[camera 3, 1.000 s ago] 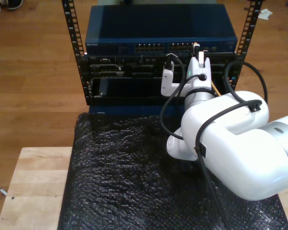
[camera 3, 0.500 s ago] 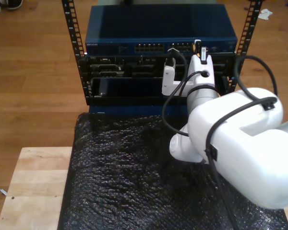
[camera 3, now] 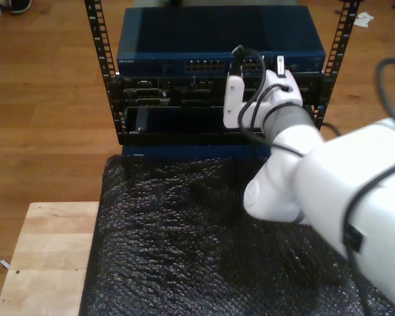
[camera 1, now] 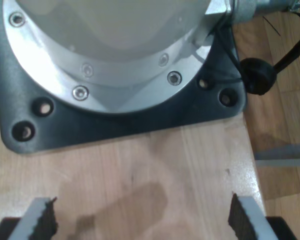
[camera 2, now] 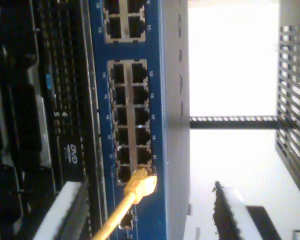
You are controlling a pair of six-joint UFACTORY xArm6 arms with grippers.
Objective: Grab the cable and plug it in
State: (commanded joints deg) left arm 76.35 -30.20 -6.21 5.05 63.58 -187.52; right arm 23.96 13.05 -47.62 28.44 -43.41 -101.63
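Looks like I'm basically finishing up here: the cable (camera 2: 121, 210) is sitting with its plug (camera 2: 140, 183) in an end port of the blue switch (camera 2: 171, 125). My second pincer (camera 2: 149, 212) is hanging wide, holding nothing. My first pincer (camera 1: 142, 220) is gaping wide over the tabletop (camera 1: 140, 170). What's left, I'm guessing, is just backing off.

My second gripper (camera 2: 150, 212) has its jaws spread wide, with one white finger (camera 2: 65, 210) and its dark ridged pad (camera 2: 225, 207) on the other finger well apart, nothing between them; in the exterior view its white arm (camera 3: 329, 191) reaches up from the lower right, wrist bent, black cables looped over it; my first gripper (camera 1: 140, 220) points straight down, jaws likewise parted, pads (camera 1: 47, 220) gripping nothing.
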